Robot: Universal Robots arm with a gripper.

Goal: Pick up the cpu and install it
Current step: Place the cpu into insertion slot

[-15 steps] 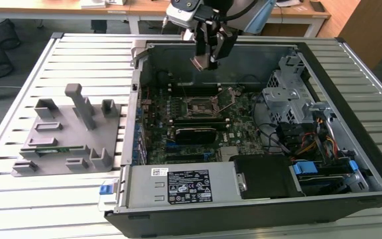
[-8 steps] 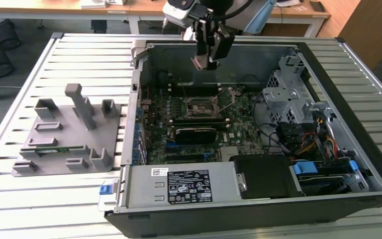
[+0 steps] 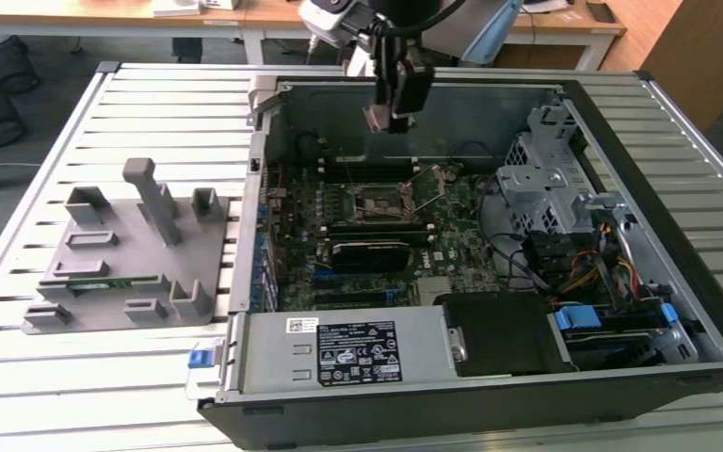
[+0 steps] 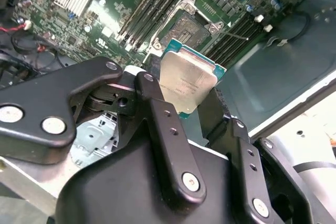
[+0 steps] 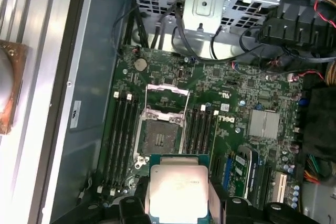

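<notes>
Starting at the exterior view's left: the slatted surface (image 3: 148, 104) carries the grey fixture (image 3: 123, 250), and a green memory stick (image 3: 95, 282) lies in a slot near its front edge; nothing is touching it. Moving towards the middle of the frame, the open computer case (image 3: 488, 395) lies on its side with the motherboard (image 3: 375, 235) facing up. At upper centre, the hand (image 3: 393, 118) hangs over the case with its tips pointing down. It is holding the cpu (image 4: 188, 80), and here is the good look in the second wrist view: the black fingers (image 4: 157, 114) press on two opposite edges of the chip; its silver top is tilted to the camera and a teal rim shows round it. In the first wrist view the chip sits square between the tips, lifted clear of the board. The socket (image 5: 160, 132) lies just beyond it, bare, with its metal frame (image 5: 167, 90) swung open; the chip is not touching the socket. Dark memory slots (image 5: 122, 135) run along either side of the socket. Back in the exterior view, the power supply (image 3: 343, 353) sits at lower centre. Further right, the metal drive cage (image 3: 544, 174) stands against the case wall, with a bundle of coloured cables (image 3: 594, 268) below it.
</notes>
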